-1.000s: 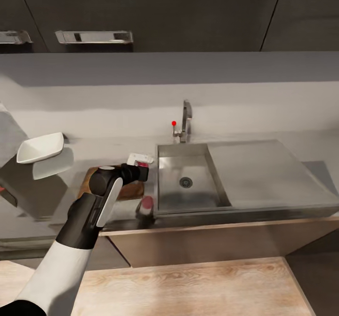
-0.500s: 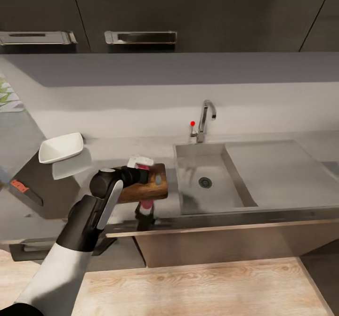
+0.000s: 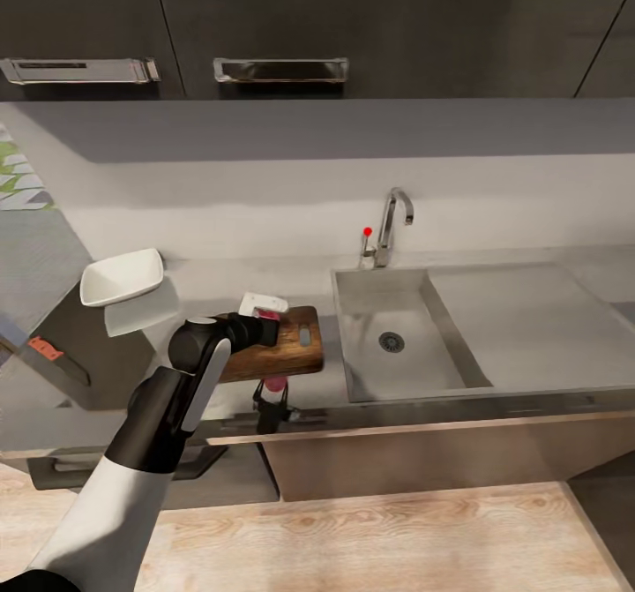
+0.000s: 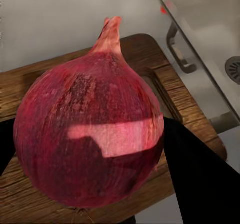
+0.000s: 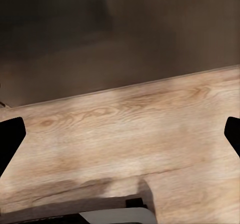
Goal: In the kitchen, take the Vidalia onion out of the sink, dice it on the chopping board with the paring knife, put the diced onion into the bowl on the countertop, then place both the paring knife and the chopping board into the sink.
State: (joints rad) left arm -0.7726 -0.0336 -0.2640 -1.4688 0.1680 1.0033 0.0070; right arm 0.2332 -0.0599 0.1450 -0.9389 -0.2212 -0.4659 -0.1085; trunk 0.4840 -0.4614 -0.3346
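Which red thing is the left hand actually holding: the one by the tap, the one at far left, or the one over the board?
The Vidalia onion, clamped in the left hand over the chopping board. The tap's red dot and the paring knife lie untouched.

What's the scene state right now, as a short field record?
onion: held in the left gripper, over the chopping board
Vidalia onion point
sink: basin holds nothing visible
bowl: on countertop, beyond the board to its left
paring knife: apart from the board, far left
right gripper: open, over wooden floor
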